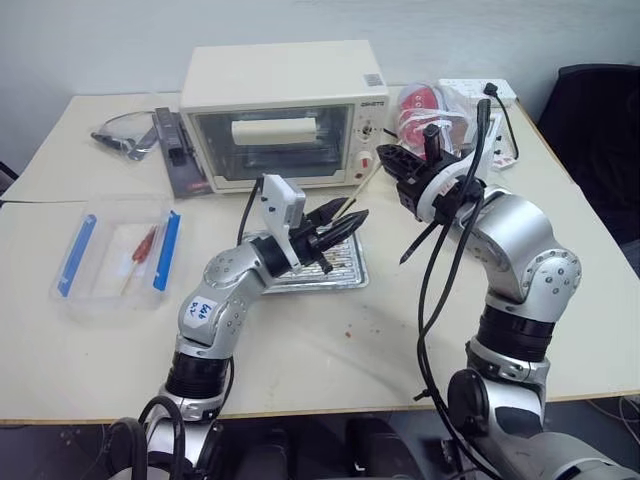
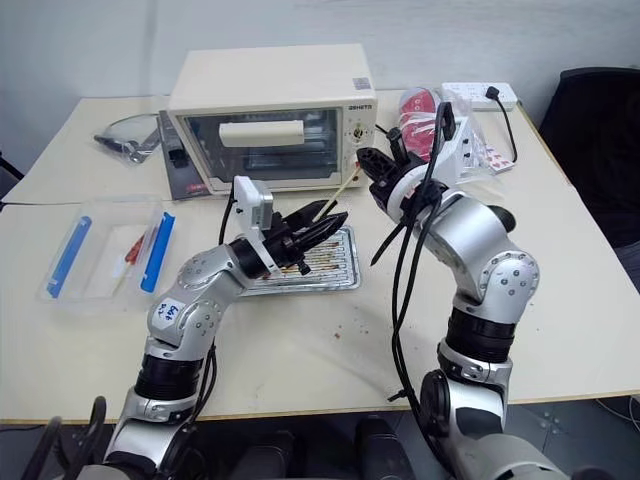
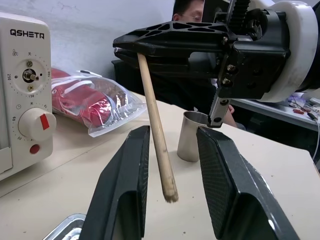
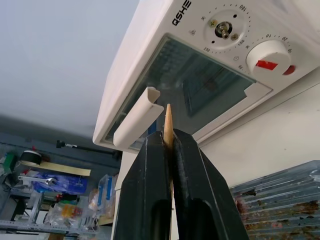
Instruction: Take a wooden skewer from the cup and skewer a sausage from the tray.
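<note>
right gripper point(image 4: 169, 142): clenched on wooden skewer point(image 3: 156, 136) | left gripper point(image 3: 172, 187): jaws parted around skewer's lower end, not touching, above tray point(image 2: 342, 272) | cup point(image 3: 192, 136): right of tray

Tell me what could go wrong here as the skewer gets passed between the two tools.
1. The left tool has its fingers either side of the wooden skewer but not touching it; if the right tool lets go early, the skewer may drop.
2. The right tool pinches the skewer near its pointed tip, so a sideways nudge could tilt it.
3. The cup stands just behind and could get knocked.
</note>
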### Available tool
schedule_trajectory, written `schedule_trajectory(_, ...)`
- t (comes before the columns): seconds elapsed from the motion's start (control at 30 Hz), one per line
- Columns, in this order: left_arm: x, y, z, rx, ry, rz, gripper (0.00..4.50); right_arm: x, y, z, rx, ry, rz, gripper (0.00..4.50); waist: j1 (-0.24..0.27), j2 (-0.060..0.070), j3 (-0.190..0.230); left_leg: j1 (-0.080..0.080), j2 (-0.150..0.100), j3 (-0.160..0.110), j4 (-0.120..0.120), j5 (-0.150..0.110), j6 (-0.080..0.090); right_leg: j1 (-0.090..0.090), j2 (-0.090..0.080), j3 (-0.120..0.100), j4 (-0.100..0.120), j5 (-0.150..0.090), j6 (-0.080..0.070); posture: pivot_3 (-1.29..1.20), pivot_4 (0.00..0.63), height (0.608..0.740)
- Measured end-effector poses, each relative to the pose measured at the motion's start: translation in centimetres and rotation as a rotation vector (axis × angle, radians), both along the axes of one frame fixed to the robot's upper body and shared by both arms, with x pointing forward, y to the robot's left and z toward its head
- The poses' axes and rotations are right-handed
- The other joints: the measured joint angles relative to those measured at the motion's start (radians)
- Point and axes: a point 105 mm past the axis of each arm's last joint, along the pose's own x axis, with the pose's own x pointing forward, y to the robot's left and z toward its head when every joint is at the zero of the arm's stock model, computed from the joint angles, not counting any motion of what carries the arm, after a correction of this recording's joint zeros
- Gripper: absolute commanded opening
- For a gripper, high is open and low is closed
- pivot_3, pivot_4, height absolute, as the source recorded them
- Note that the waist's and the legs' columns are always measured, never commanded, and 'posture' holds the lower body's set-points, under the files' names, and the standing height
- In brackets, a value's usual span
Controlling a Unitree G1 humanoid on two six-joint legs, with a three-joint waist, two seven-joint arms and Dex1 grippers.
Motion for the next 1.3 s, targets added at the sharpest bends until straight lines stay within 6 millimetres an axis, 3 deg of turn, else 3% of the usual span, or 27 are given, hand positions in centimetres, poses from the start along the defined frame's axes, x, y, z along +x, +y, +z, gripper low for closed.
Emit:
schedule_trajectory(0.7,0.5,-0.5,0.7,-0.074,0.010,0.066,1.54,0.2,-1.0,0.2,0.014,0.007,-0.038,0.00,0.003,0.000,0.000,-0.001,0.000,0.000,0.000,0.000,0.000,0.000,0.000,0.000,-0.003,0.000,0.000,0.00,0.150,0.740)
schedule_trajectory(0.93,0.6,-0.5,0.8,-0.089,0.013,0.085,0.06,0.2,-1.0,-0.1,0.024,0.022,-0.035,0.00,0.004,0.000,0.000,-0.001,0.000,0.001,0.000,0.000,0.000,0.000,0.000,0.000,-0.003,0.000,0.000,0.00,0.150,0.740)
schedule_trajectory(1.17,0.7,-0.5,0.8,-0.091,0.009,0.093,0.06,0.2,-1.0,-0.1,0.033,0.021,-0.032,0.00,0.004,0.000,0.000,-0.001,0.000,0.001,0.000,0.000,0.000,0.000,0.000,0.000,-0.003,0.000,0.000,0.00,0.150,0.740)
schedule_trajectory(1.3,0.9,-0.2,1.2,-0.080,-0.005,0.101,0.00,0.2,-1.0,0.0,0.045,0.021,-0.033,0.91,0.005,0.000,0.000,-0.001,0.000,0.001,0.000,0.000,0.000,0.000,0.000,0.000,-0.003,0.000,0.000,0.00,0.150,0.740)
